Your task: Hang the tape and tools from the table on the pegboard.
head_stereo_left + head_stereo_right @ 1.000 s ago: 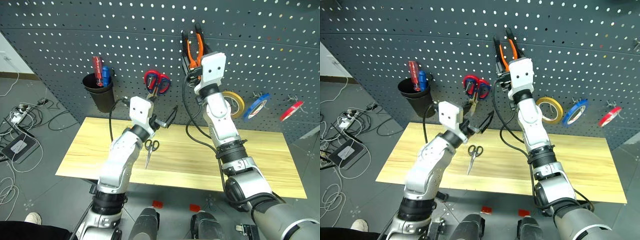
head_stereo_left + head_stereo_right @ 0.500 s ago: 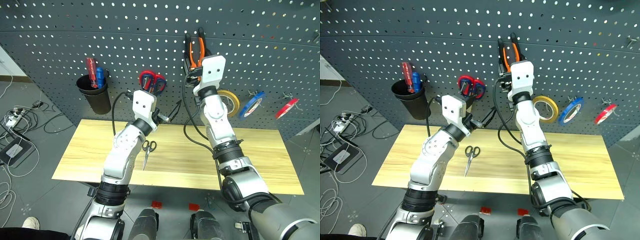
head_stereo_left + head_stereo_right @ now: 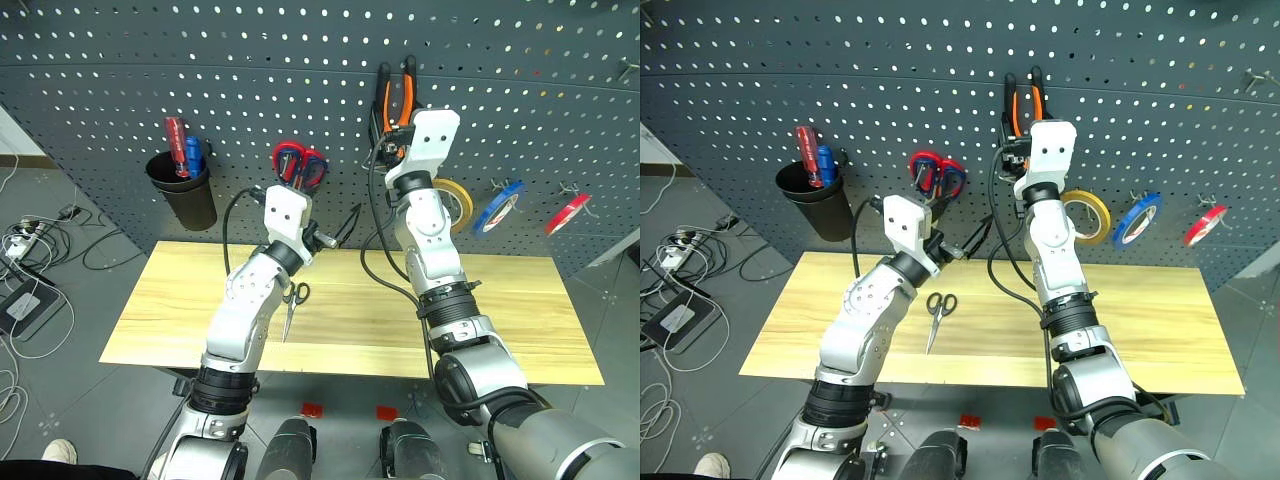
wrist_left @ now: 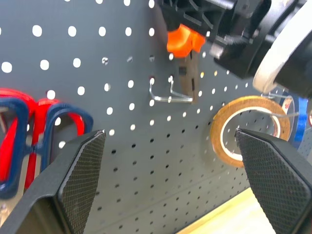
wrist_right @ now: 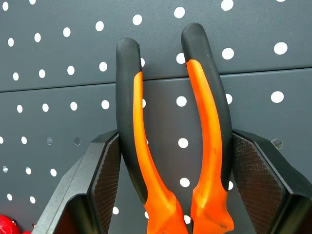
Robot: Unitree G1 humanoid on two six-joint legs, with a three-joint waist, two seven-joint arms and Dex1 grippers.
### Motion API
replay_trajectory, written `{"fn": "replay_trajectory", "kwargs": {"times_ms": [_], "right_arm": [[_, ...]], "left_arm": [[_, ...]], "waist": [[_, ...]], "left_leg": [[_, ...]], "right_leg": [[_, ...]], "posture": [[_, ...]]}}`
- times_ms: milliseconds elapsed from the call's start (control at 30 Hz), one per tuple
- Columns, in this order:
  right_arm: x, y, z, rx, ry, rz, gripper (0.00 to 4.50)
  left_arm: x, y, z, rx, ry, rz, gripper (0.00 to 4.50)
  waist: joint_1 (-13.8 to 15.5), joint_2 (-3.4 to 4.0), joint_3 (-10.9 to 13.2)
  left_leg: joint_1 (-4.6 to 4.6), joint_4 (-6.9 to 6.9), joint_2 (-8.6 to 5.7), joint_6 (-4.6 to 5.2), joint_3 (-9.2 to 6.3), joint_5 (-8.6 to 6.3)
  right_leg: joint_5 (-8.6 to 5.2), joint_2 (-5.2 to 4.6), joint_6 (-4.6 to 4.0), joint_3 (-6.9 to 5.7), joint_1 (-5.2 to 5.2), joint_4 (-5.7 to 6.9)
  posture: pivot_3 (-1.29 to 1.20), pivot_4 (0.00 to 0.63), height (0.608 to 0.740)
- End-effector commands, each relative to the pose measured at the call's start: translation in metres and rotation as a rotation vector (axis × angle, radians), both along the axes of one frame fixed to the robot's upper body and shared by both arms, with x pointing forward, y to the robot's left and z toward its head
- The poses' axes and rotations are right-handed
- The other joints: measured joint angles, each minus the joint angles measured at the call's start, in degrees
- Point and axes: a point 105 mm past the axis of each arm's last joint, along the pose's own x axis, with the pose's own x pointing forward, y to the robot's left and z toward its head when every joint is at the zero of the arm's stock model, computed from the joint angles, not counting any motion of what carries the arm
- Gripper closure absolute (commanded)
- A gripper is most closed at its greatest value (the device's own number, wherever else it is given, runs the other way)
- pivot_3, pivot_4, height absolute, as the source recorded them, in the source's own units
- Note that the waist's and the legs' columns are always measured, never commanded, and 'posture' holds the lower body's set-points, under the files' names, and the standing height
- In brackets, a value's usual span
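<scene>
My right gripper (image 3: 392, 125) is raised against the dark pegboard (image 3: 200, 60), shut on the pliers (image 5: 146, 161). Their orange-and-black handles (image 3: 396, 92) point up, pressed between the pads (image 5: 105, 180). My left gripper (image 3: 340, 230) is open and holds nothing, hovering above the back of the wooden table (image 3: 520, 320). In its wrist view it faces an empty metal hook (image 4: 170, 95). Small black-handled scissors (image 3: 290, 305) lie on the table under the left forearm. The tan-yellow tape (image 3: 1087, 217) hangs on the pegboard, partly behind my right arm.
On the pegboard's left, a black cup (image 3: 185, 190) holds a red and a blue screwdriver. Red-handled scissors (image 3: 300, 165) hang left of the pliers. A blue tape roll (image 3: 497, 205) and a red one (image 3: 567, 212) hang to the right. Cables lie on the floor at left.
The camera view has shifted. My right wrist has rolled slightly, so the pliers stand more upright against the pegboard. The left gripper has kept its place and stays open.
</scene>
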Motion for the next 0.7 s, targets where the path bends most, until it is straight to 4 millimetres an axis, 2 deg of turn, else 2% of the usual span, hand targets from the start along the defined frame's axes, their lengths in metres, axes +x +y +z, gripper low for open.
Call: {"fn": "replay_trajectory", "kwargs": {"times_ms": [33,300,400,567,700], "right_arm": [[-0.011,0.013,0.034,0.010,-0.108,0.043,1.46],[-0.016,0.017,0.052,0.018,-0.156,0.050,1.46],[-0.019,0.020,0.053,0.032,-0.155,0.065,1.46],[-0.024,0.030,0.040,0.030,-0.127,0.092,1.46],[-0.020,0.029,0.025,0.001,-0.093,0.084,1.46]], "left_arm": [[-0.006,-0.002,0.011,-0.004,-0.049,-0.009,0.00],[-0.007,-0.003,0.010,-0.006,-0.046,-0.009,0.00],[-0.008,-0.002,0.009,-0.004,-0.045,-0.010,0.00],[-0.008,-0.002,0.009,0.000,-0.046,-0.012,0.00],[-0.008,-0.002,0.009,0.007,-0.047,-0.015,0.00]], "waist": [[0.0,0.00,0.0],[0.2,0.00,0.0],[0.2,0.00,0.0],[0.3,0.00,0.0],[0.4,0.00,0.0]], "left_leg": [[0.00,0.00,0.00,0.00,0.00,0.00],[-0.01,0.00,-0.01,0.00,-0.01,0.00],[-0.01,0.01,-0.02,0.00,-0.01,0.00],[-0.02,0.02,-0.03,0.00,-0.03,0.00],[-0.02,0.02,-0.03,0.00,-0.04,0.00]], "right_leg": [[0.00,0.00,0.00,0.01,0.00,0.00],[0.00,0.00,0.00,0.00,-0.01,0.00],[0.00,-0.01,0.00,0.00,0.00,0.00],[0.00,-0.02,0.00,-0.01,0.00,0.01],[0.00,-0.01,0.00,-0.03,0.01,0.01]], "posture": [[0.24,0.156,0.740],[0.24,0.155,0.740],[0.24,0.152,0.740],[0.24,0.151,0.740],[0.25,0.150,0.740]]}}
